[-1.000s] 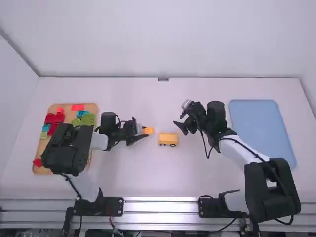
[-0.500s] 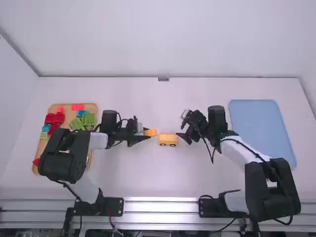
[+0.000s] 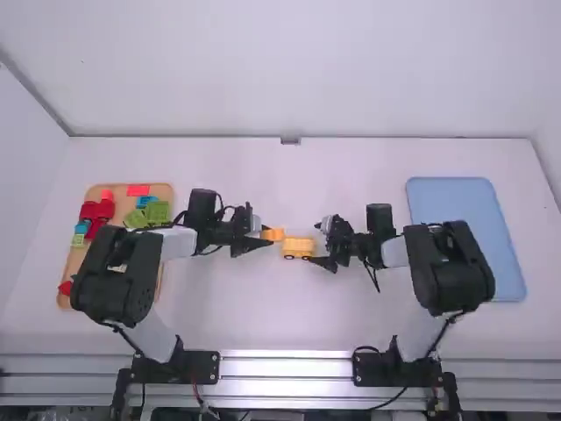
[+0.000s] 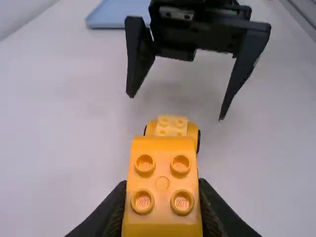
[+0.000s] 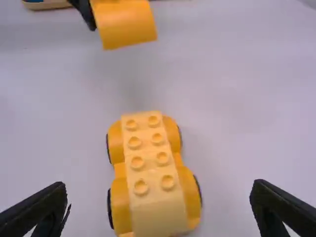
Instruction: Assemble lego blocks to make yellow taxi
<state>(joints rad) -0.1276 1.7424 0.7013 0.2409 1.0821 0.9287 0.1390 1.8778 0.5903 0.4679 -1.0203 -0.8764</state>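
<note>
Yellow studded car point(image 3: 299, 250) sits between the right hand point(image 3: 316, 244), spread wide, and left hand point(image 3: 266, 236), gripping a rounded orange block point(image 4: 162, 185).

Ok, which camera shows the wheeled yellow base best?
The right wrist view: the wheeled yellow base is large and unobstructed, its rows of studs clear. The high view shows it small, two wheels visible. In the left wrist view, the yellow block in the left end effector hides part of it.

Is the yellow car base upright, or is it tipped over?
Upright: the car base has its studs facing up, wheels at its sides.
</note>
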